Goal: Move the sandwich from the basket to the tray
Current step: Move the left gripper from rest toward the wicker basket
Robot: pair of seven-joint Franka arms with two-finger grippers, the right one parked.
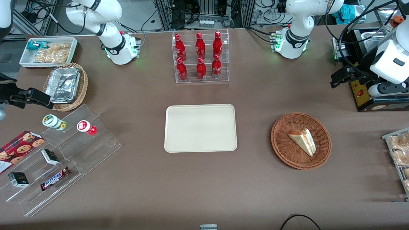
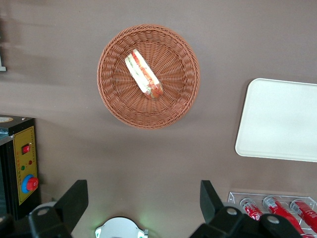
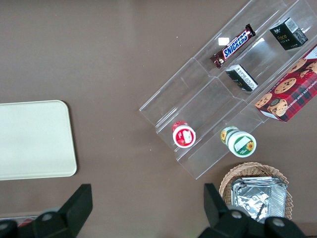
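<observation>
The sandwich [image 1: 303,140], a wrapped white-bread wedge with red and green filling, lies in the round reddish-brown basket [image 1: 284,143] toward the working arm's end of the table. The cream tray [image 1: 200,127] lies flat at the table's middle with nothing on it. My left gripper [image 1: 335,80] hangs well above the table, farther from the front camera than the basket. In the left wrist view the gripper [image 2: 142,191] is open and holds nothing. That view shows the sandwich [image 2: 143,74] inside the basket [image 2: 114,99], well apart from the fingers, and the tray [image 2: 280,119] beside the basket.
A clear rack of red bottles [image 1: 200,57] stands farther back than the tray. A black box with a red button [image 1: 367,92] sits under the gripper. Bagged pastries [image 1: 399,150] lie at the table's edge. A clear stepped shelf [image 1: 64,153], a foil-container basket [image 1: 65,86] and a white snack bin [image 1: 48,51] are toward the parked arm's end.
</observation>
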